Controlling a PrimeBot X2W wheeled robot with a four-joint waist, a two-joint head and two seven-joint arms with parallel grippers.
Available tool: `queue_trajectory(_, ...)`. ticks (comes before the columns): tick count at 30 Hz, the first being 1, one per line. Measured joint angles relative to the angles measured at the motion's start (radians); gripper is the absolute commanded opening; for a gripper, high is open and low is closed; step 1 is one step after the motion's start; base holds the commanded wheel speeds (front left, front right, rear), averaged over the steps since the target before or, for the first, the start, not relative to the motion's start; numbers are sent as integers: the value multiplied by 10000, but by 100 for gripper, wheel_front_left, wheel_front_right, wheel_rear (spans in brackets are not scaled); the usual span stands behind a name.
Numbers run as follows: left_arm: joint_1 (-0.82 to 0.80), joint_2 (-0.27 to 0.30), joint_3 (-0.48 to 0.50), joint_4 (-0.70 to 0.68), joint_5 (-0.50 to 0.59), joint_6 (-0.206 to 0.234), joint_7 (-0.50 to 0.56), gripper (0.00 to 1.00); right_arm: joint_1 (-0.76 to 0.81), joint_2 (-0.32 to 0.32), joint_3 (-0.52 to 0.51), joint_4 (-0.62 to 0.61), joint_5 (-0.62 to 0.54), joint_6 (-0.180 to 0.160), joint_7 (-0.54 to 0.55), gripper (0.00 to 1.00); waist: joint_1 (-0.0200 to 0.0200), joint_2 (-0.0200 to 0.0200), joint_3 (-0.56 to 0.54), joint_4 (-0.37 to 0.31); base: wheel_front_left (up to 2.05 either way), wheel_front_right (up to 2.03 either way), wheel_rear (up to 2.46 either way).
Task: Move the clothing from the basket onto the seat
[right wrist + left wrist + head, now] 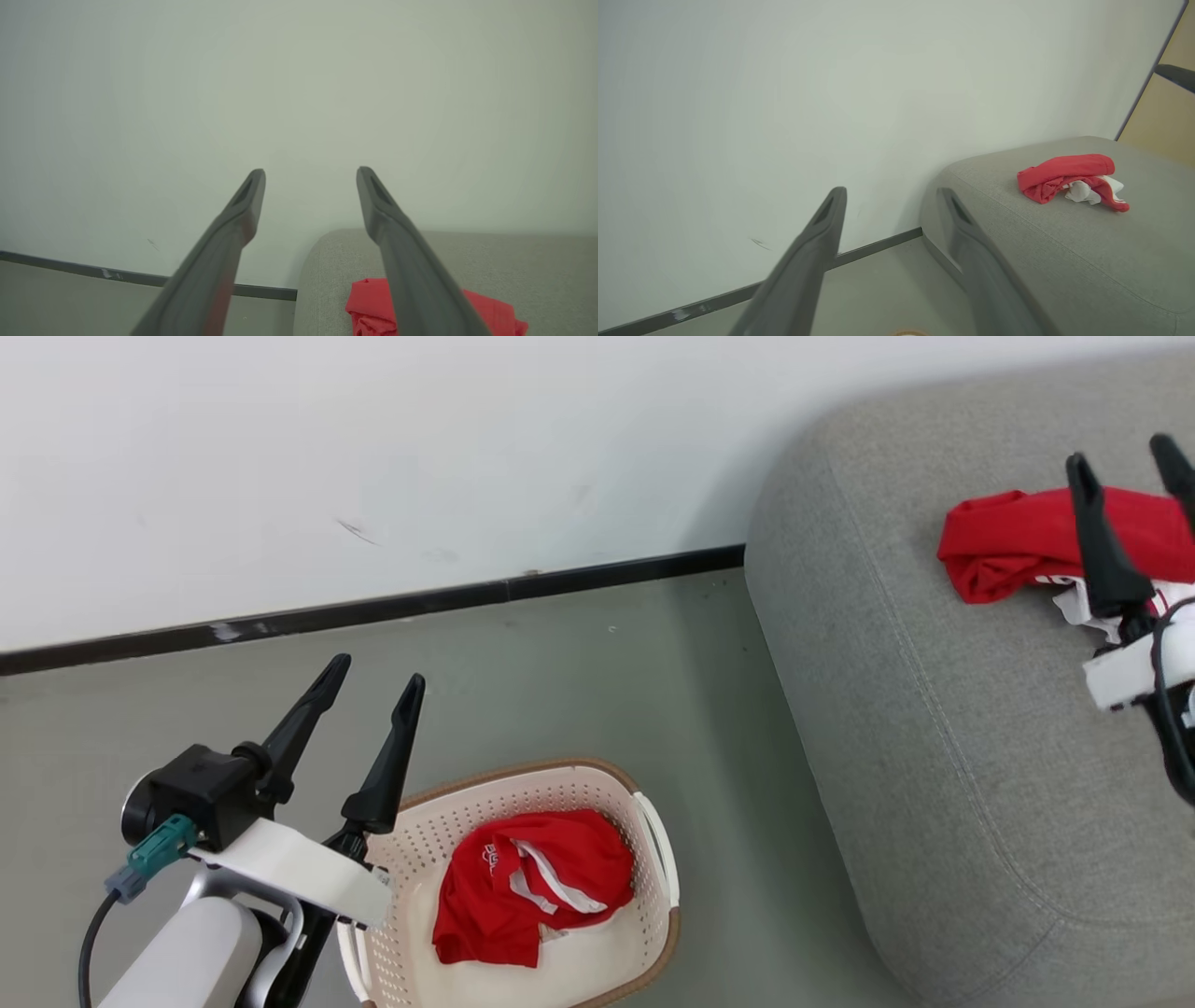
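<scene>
Head view: at lower centre, one bright red white-striped fabric garment point(532, 887) lies in the cream-white perforated plastic basket point(560, 791). At upper right, a second red garment point(1008, 546) rests on the large grey upholstered seat point(934, 756). The left tool point(378, 670) and right tool point(1120, 450) are both spread, holding nothing.

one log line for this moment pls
left gripper: open, empty, by basket | right gripper: open, empty, over seat | one garment: on seat | other garment: in basket | task: half done

The clothing point(532, 882) is bright red with white stripes and a small white logo. The basket point(439, 831) is cream-white, hole-dotted, brown-rimmed. The seat point(934, 756) is plain grey, the floor point(579, 681) grey-green.
</scene>
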Motion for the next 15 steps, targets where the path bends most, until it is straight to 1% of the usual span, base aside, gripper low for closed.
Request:
queue_trajectory(10,702,-27,372,299,-107,353,-188,100,1235,422,25,-476,15,0,0,100,0,1,-565,485,0,0,0)
queue_trajectory(15,1139,-96,445,466,-270,437,-255,100,1832,838,21,-1016,100,0,0,100,0,0,-811,722,0,0,0)
